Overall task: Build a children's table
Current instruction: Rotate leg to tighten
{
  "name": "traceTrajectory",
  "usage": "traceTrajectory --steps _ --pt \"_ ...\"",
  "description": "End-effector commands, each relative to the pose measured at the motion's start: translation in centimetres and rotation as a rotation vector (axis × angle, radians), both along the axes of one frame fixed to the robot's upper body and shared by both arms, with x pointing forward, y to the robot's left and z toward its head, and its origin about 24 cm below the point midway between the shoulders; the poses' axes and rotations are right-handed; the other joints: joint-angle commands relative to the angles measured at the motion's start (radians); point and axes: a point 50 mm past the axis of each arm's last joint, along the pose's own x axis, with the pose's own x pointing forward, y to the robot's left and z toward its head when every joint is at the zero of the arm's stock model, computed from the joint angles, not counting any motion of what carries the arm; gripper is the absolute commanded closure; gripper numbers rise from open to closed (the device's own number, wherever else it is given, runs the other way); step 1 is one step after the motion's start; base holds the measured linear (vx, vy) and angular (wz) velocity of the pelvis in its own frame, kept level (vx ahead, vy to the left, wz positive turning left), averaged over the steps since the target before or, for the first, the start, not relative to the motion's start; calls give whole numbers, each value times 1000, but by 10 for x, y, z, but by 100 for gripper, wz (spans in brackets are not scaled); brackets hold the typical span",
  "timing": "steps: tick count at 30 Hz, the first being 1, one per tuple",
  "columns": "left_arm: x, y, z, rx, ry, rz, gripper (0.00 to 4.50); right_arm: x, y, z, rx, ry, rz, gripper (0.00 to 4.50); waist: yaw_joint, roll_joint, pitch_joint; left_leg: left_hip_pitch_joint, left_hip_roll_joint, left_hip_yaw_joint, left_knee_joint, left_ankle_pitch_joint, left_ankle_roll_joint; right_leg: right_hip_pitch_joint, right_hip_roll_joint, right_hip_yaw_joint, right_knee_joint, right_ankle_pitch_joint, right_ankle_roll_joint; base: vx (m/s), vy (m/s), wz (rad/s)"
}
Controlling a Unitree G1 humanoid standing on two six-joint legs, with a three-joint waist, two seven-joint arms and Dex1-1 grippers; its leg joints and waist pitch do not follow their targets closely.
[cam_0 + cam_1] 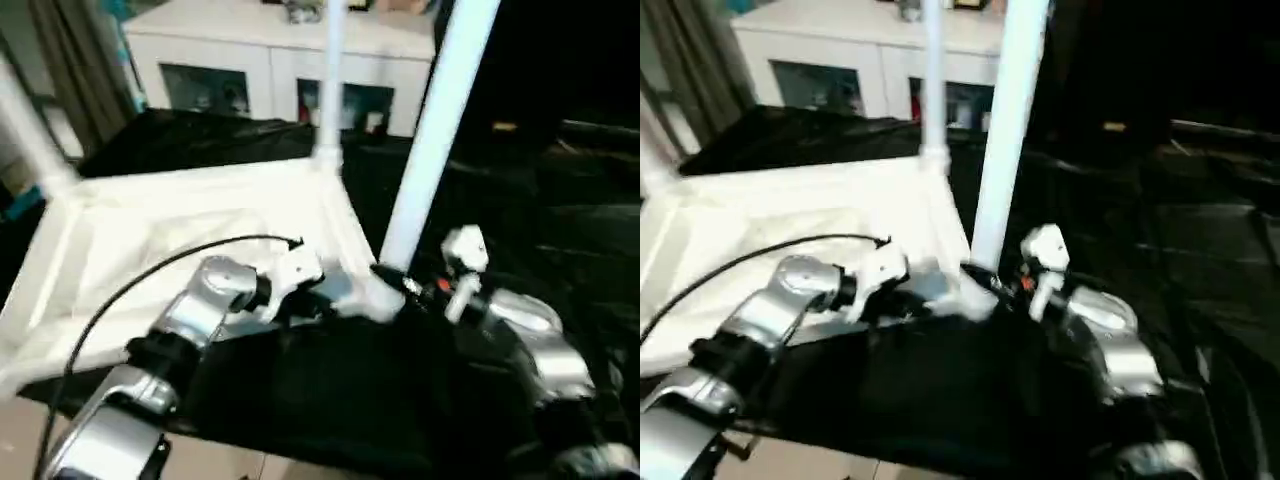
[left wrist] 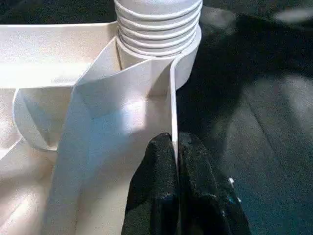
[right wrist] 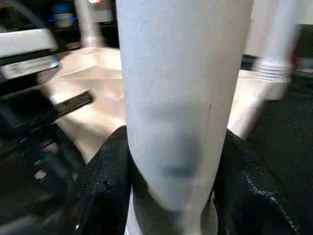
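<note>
Our white table top [image 1: 180, 250] lies upside down on a black cloth [image 1: 330, 390], ribs facing up. One leg [image 1: 330, 80] already stands in the far corner socket. Another leg [image 1: 430, 130] stands up in the near corner socket [image 2: 161, 54], right in front of us.

Our left gripper [image 2: 177, 161] has its fingers [image 2: 151, 191] squeezed together on the thin side wall of the table top, just beside that socket. Our right gripper [image 3: 171, 196] has its fingers [image 3: 107, 186] partly apart, wrapped around the low part of the near leg, one on each side.

We think the plastic is light and stiff, but smooth, so the round leg could slip or spin in our hold. Low down near the socket looks like the best place to hold it, because the leg is long and could wobble. The thin wall may bend a little if we pull hard.

We cannot see the tops of the legs; they are cut off. We cannot tell if the near leg is all the way into its socket. Another white pole [image 1: 30, 130] is cut off at the left edge. We cannot see the whole table top.
</note>
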Motion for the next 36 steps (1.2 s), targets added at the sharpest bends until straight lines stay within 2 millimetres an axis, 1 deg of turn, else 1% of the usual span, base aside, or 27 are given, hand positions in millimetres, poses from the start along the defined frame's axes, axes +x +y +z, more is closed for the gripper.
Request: traceTrajectory --steps 1,2,3,4,5,6,7,8,9,10,11,12,13,14,15,16,17,18,20,21,22,23,25,26,31,34,36 --pt "10 -9 21 -64 -45 12 450 -11 -16 -54 -137 250 -176 263 -5 2 -36 2 98 -56 -108 -340 -20 23 -114 56 -90 -503 -197 0 0 0" --pt "10 -11 22 -66 -41 21 450 -8 -15 -54 -140 254 -198 263 -7 2 -35 -1 98 -58 -109 -340 -18 24 -115 56 -91 -505 -197 0 0 0" --pt "11 -14 22 -66 -30 50 450 -1 -12 -56 -163 252 -264 263 -8 6 -39 0 100 -58 -109 -332 -22 26 -116 55 -87 -485 -200 0 0 0" --pt "12 -15 22 -65 -24 64 450 2 -10 -56 -175 250 -297 263 -13 5 -38 -2 100 -56 -109 -330 -27 23 -115 56 -86 -472 -207 0 0 0" --pt "14 -17 22 -57 -24 92 450 7 -9 -56 -190 247 -352 263 -16 8 -40 -5 97 -60 -110 -325 -30 28 -115 54 -84 -451 -212 0 0 0" --pt "17 -20 22 -47 -24 145 450 16 -6 -54 -179 248 -455 263 -21 6 -42 -4 97 -57 -108 -313 -29 27 -114 55 -82 -416 -222 0 0 0" --pt "19 -22 22 -38 -26 182 450 21 -4 -53 -168 250 -523 263 -28 7 -42 -6 94 -55 -106 -303 -30 25 -113 56 -79 -388 -239 0 0 0" --pt "20 -24 22 -37 -26 197 450 23 -3 -52 -168 251 -549 263 -29 7 -42 -9 93 -57 -106 -302 -27 29 -114 54 -80 -391 -238 0 0 0" --pt "22 -31 22 -35 -23 249 450 31 4 -49 -163 253 -637 263 -26 6 -47 -10 93 -54 -103 -270 -20 32 -116 56 -78 -359 -241 0 0 0" --pt "22 -31 22 -35 -23 249 450 31 4 -49 -163 253 -637 263 -29 8 -47 -11 95 -54 -104 -255 -20 31 -115 56 -74 -330 -251 0 0 0" --pt "23 -34 22 -35 -24 277 450 34 6 -48 -158 254 -674 263 -27 7 -48 -11 93 -50 -103 -238 -10 34 -111 53 -74 -292 -260 0 0 0" --pt "24 -38 23 -37 -27 300 450 37 11 -46 -158 249 -693 263 -25 -3 -53 -9 92 -44 -96 -200 6 36 -112 55 -70 -228 -276 0 0 0" --pt "25 -41 23 -37 -38 322 450 39 17 -44 -142 248 -701 263 -23 1 -55 -11 91 -43 -95 -170 16 38 -112 55 -64 -190 -287 0 0 0" --pt "27 -45 24 -38 -47 349 450 40 24 -43 -139 240 -695 263 -22 -3 -56 -11 90 -39 -93 -131 35 39 -111 53 -63 -141 -302 0 0 0" --pt "27 -45 24 -39 -47 356 450 41 26 -42 -144 236 -689 263 -18 -3 -58 -9 87 -36 -88 -100 55 42 -111 52 -59 -103 -314 0 0 0" --pt "29 -46 24 -36 -55 371 450 41 30 -42 -160 221 -681 263 -13 -2 -59 -11 87 -35 -88 -69 76 46 -112 49 -56 -74 -320 0 0 0" --pt "29 -46 24 -31 -62 377 450 41 31 -42 -159 218 -682 263 -13 -2 -60 -11 88 -35 -88 -59 85 46 -110 48 -55 -63 -322 0 0 0" --pt "29 -45 24 -30 -62 380 450 41 32 -42 -154 219 -685 263 -10 -1 -59 -8 89 -32 -87 -56 97 44 -111 46 -56 -55 -326 0 0 0" --pt "31 -44 24 -24 -70 397 450 41 34 -42 -153 212 -689 263 -9 1 -57 -8 93 -33 -89 -70 99 44 -112 43 -58 -80 -325 0 0 0" --pt "31 -44 24 -23 -72 399 450 41 35 -42 -152 211 -687 263 -10 1 -54 -6 95 -33 -92 -97 90 43 -110 42 -62 -118 -319 0 0 0" --pt "31 -43 24 -22 -72 404 450 41 36 -43 -147 212 -684 263 -10 3 -54 -4 95 -33 -93 -111 84 42 -109 42 -64 -135 -317 0 0 0" --pt "31 -42 24 -20 -72 407 450 41 36 -43 -145 210 -687 263 -10 2 -52 -2 95 -33 -95 -135 73 41 -109 42 -66 -160 -311 0 0 0" --pt "32 -41 24 -19 -71 413 450 42 36 -42 -138 208 -692 263 -12 3 -52 -3 97 -34 -98 -156 57 41 -108 43 -67 -178 -304 0 0 0" --pt "32 -41 24 -16 -71 419 450 42 37 -42 -132 204 -694 263 -13 3 -53 -4 97 -36 -99 -161 49 42 -109 44 -66 -175 -302 0 0 0" --pt "32 -40 23 -16 -71 419 450 44 39 -39 -121 188 -682 263 -12 3 -53 -4 97 -35 -98 -143 53 43 -110 44 -63 -151 -307 0 0 0" --pt "32 -39 23 -16 -73 418 450 45 42 -37 -122 168 -671 263 -12 6 -52 -5 97 -36 -98 -149 51 43 -112 43 -64 -159 -310 0 0 0" --pt "33 -39 24 -16 -75 417 450 45 44 -37 -119 162 -658 263 -13 5 -51 -5 97 -36 -99 -159 49 43 -111 44 -66 -172 -306 0 0 0"
